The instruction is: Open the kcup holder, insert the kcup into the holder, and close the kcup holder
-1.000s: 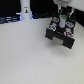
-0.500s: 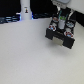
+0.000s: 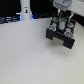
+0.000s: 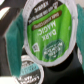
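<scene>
Green foil top of the kcup [image 4: 50, 35] is filling most of the wrist view, printed w/ "DARK MAGIC" in white, a whitish band along its rim. It's sitting tilted, pressed in close to the camera. Dark shapes are flanking it on both sides, prob. tool fingers, but too blurred to be sure; can't tell whether the tool is clamped on it or standing apart. A second pod [image 4: 31, 71] w/ a dark label and whitish rim is lying just beside the kcup, seated in a black surround.

In the exterior view the tool [image 3: 62, 21] is hanging at approx. 1 o'clock of the frame, whitish arm coming down from the top edge, its tip sitting right over the kcup holder [image 3: 62, 34]. Holder is a black boxy unit resting on the white bench [image 3: 30, 55], its upper part showing small pods w/ coloured tops. Green kcup itself is separable in this view, though small and blurred.

White bottle-like object [image 3: 25, 10] is standing upright at approx. 11 o'clock, well apart from the holder, near the dark back edge of the bench.
</scene>
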Available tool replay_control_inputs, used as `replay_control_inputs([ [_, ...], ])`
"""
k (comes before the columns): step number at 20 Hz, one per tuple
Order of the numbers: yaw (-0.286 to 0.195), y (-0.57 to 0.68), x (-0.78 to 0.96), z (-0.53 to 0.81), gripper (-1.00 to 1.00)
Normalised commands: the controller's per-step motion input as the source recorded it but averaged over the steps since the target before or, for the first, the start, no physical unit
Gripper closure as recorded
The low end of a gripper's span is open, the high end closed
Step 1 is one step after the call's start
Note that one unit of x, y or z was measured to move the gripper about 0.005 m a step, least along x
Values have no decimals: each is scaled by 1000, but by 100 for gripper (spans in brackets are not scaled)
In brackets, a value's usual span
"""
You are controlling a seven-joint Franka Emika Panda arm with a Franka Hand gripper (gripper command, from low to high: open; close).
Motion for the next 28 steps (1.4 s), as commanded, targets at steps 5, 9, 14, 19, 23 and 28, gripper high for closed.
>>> replay_control_inputs([
  [5,43,117,46,-163,100],
  [9,63,85,6,-146,100],
  [14,48,71,-14,-137,100],
  [19,39,143,17,-48,100],
  [23,59,109,59,133,-100],
  [28,73,96,75,203,-100],
])
